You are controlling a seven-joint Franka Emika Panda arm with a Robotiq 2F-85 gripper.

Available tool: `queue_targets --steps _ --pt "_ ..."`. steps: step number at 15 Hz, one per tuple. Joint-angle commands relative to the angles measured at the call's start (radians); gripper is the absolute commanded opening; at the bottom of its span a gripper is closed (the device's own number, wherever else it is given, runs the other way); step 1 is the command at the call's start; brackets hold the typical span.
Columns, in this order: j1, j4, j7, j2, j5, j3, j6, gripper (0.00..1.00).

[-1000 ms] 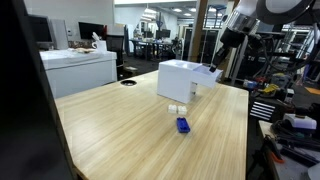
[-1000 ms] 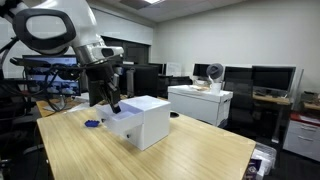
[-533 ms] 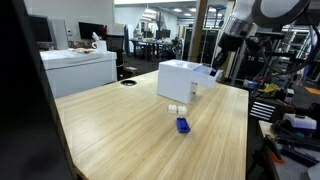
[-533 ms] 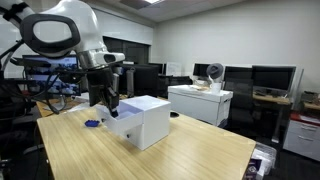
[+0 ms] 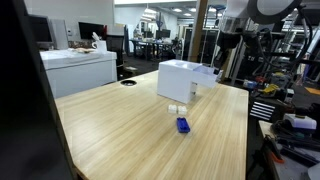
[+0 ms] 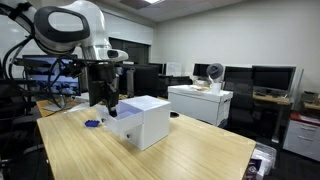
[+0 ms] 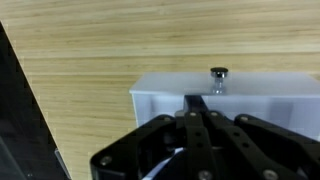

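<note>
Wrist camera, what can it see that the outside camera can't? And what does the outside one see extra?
Only the wrist view shows the gripper up close, with its fingers pressed together. It also shows a small dark knob-like thing at the far edge of the white box. Only an exterior view shows the robot arm from outside, a little blue thing on the table in front of the box, and the office behind. Both show the white box and the wooden table.
</note>
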Motion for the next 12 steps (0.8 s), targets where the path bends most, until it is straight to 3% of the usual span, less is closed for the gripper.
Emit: queue_targets --steps 1,7,12 --pt "-0.006 0.04 0.071 0.022 -0.041 0.024 -0.104 0.01" --pt "0.012 0.057 0.079 0.017 -0.036 0.022 -0.172 0.01" --pt "0.041 0.017 0.054 -0.035 0.028 -0.006 0.036 0.01"
